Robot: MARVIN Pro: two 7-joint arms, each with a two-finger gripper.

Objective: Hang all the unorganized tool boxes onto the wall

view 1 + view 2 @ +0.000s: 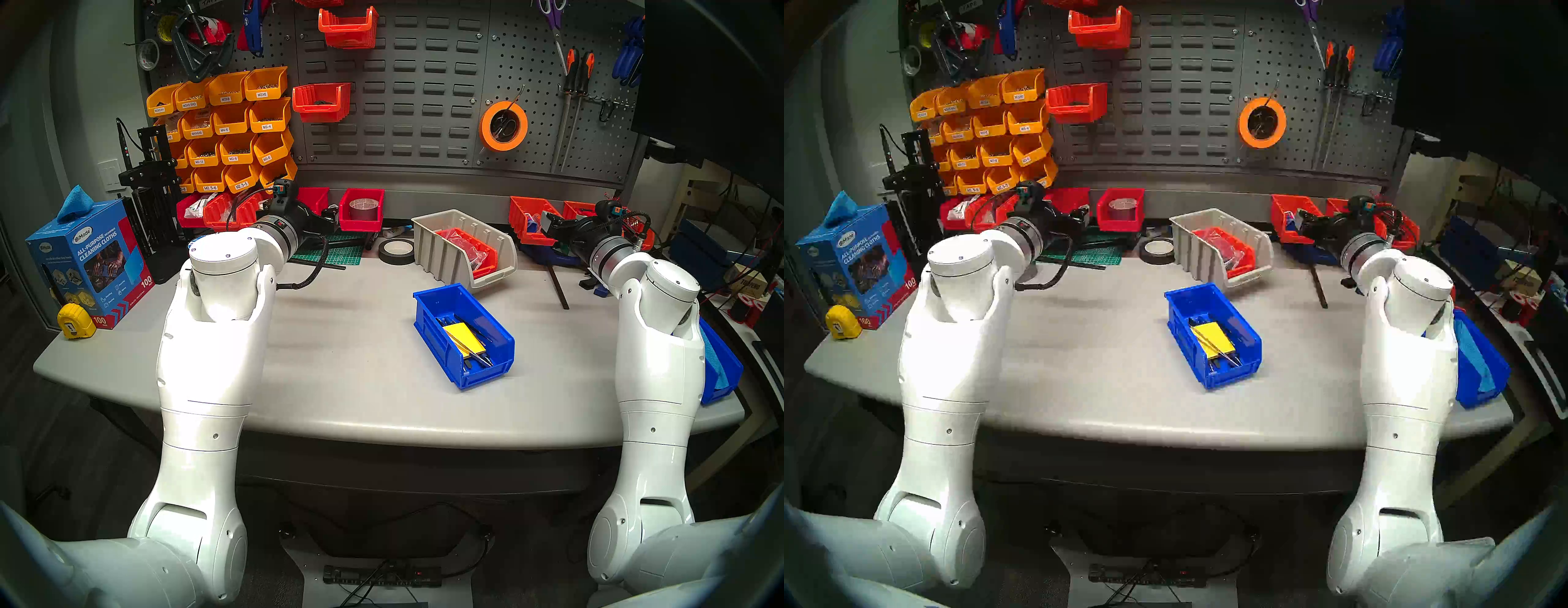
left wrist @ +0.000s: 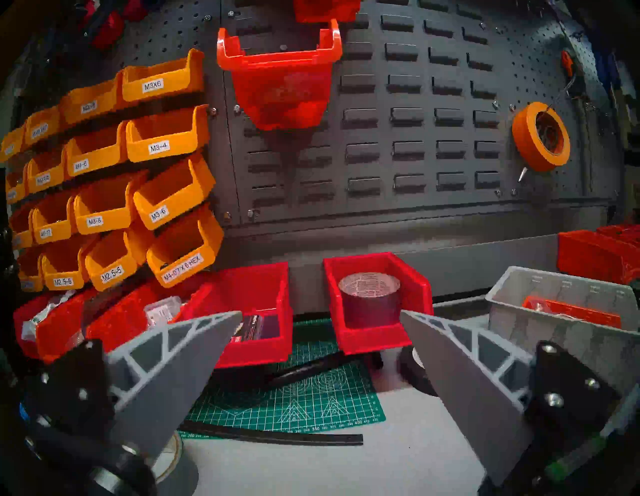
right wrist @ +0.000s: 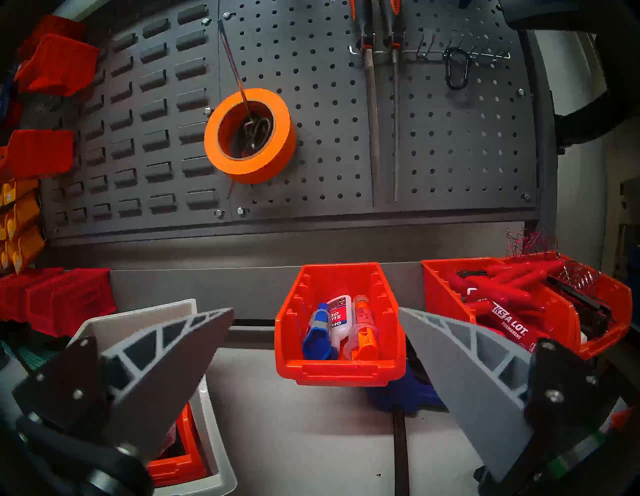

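Dark grey metal fills the far side: the wall [image 1: 424,85] of slots and peg holes, two red bins [image 1: 322,101] hanging on it at upper left. Below, the pale table [image 1: 339,361] carries the loose ones. The beige bin [image 1: 462,246] sits far and right of centre, tilted, a small red bin inside it. The blue bin [image 1: 464,335] with its yellow pad lies nearer, just in front of it. A red bin with a tape roll [image 2: 375,301] stands against the wall's base strip. Left gripper [image 2: 320,318] level, fingers spread wide, holding nothing. Right gripper [image 3: 315,313] likewise spread and empty.
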